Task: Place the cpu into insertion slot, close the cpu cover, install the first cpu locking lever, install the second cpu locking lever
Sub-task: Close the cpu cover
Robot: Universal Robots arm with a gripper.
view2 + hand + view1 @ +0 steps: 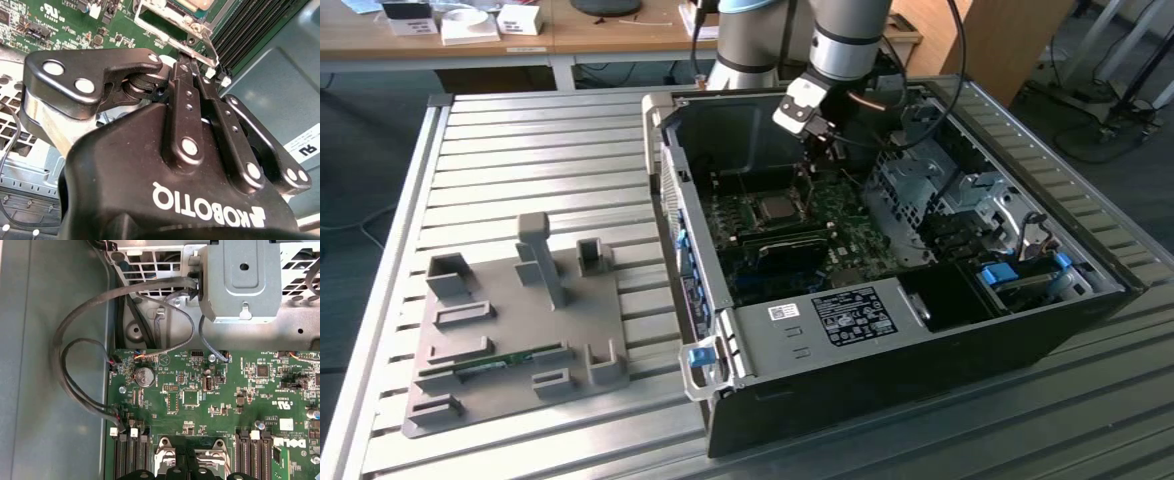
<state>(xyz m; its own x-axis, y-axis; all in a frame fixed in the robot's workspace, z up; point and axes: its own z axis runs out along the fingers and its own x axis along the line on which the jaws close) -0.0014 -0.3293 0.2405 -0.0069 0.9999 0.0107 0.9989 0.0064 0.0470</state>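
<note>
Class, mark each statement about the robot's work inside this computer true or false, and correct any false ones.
1. The black computer case lies open on the slatted metal table. True.
2. The end effector hangs outside the case. False: it reaches inside, over the dark green motherboard.
3. The grey fixture plate lies at the exterior view's left of the case. True.
4. The end effector grips the round silvery coin battery. False: the battery sits on the motherboard, apart from the end effector.
</note>
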